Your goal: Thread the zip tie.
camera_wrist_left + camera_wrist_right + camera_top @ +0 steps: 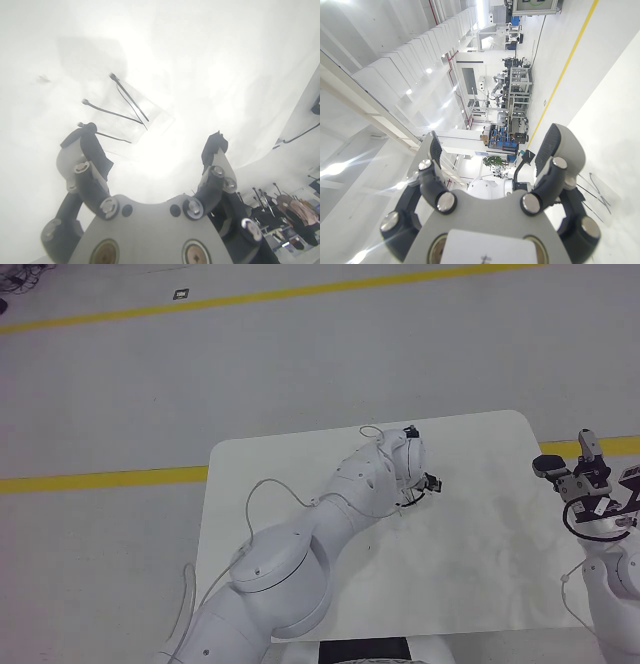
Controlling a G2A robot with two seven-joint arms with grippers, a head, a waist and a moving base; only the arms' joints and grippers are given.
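Note:
Three black zip ties lie loose on the white table, fanned out over a clear plastic sheet. The farthest zip tie and the middle zip tie nearly meet at their tips. The nearest zip tie has its head right beside one black-taped fingertip. My left gripper hovers open just above them, near the table's middle. My right gripper is open and empty at the table's right edge, facing the room. The zip ties also show beside it.
The white table is bare around the ties. The left arm's elbow and cables lie across its left half. Beyond the table is grey floor with a yellow line.

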